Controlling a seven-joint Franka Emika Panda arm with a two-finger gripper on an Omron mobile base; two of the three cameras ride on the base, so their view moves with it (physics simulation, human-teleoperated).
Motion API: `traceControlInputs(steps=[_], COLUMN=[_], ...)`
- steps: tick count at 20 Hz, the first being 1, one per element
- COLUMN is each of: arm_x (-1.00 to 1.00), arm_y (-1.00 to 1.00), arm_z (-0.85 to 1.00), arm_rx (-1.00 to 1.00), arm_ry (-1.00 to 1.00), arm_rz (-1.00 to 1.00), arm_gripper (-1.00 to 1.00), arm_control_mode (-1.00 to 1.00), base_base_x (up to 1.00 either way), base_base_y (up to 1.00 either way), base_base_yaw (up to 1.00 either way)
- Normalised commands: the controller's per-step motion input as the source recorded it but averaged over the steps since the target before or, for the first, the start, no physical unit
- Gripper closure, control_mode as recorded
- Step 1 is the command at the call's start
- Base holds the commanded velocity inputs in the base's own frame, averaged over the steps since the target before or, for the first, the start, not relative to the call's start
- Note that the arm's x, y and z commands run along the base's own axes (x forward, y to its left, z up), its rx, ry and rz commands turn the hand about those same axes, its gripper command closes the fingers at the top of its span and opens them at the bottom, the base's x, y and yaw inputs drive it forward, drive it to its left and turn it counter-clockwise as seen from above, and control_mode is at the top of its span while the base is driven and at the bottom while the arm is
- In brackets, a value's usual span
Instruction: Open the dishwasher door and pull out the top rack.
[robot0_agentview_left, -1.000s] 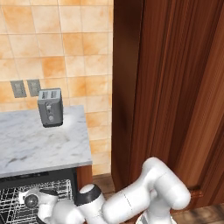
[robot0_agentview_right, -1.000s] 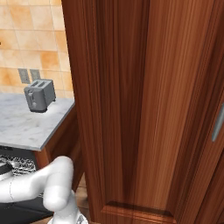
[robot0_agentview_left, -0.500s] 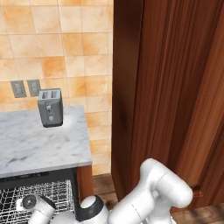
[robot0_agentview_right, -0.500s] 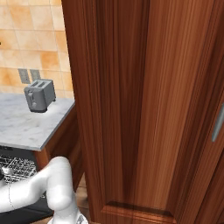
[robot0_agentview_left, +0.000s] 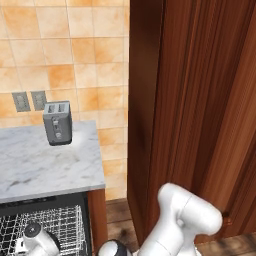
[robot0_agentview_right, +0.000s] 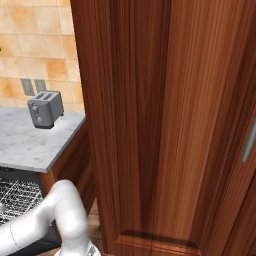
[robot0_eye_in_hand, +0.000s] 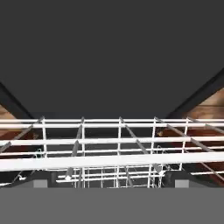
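A: Left to right in the left base view: toaster (robot0_agentview_left: 57, 122) stands near the back of the marble worktop (robot0_agentview_left: 50, 167), toward its right edge, well clear of the work. Below the worktop's front edge the dishwasher cavity is open and the top rack (robot0_agentview_left: 47, 229) sits partly out, white wire grid showing.

B: And the dishwasher door?

A: I cannot pick it out for certain. The cavity is exposed, so I judge the door already down and the step in hand to be the rack pull.

B: Gripper (robot0_eye_in_hand: 111, 183) state?

A: In the hand view the two dark fingertips (robot0_eye_in_hand: 41, 179) rise well apart at the bottom edge, with the rack's front rail running across just above them. Whether they pinch a wire, I cannot tell; the contact is hidden at the frame's bottom.

B: How to do it well?

A: Judgement: keep the hand level with the rail, pull straight out along the rack's runners, no sideways drift toward the wooden cabinet (robot0_agentview_right: 165, 125) on the right. Slow, even draw so the rack does not skew or jam.
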Motion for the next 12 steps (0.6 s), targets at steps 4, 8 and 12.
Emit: traceControlInputs(steps=[4,8,12], arm_x=[-1.00,-1.00,-0.98], arm_y=[-0.19,-0.14,-0.15], arm_z=[-0.55,-0.46,-0.38], arm_rx=[0.00,0.00,0.00], arm_ry=[0.28,0.27,0.24], arm_rz=[-0.02,-0.03,-0.02], arm_gripper=[-1.00,-1.00,-1.00], arm_control_mode=[-1.00,-1.00,-1.00], base_base_x=[0.00,0.00,0.00], base_base_y=[0.00,0.00,0.00], base_base_yaw=[0.00,0.00,0.00])
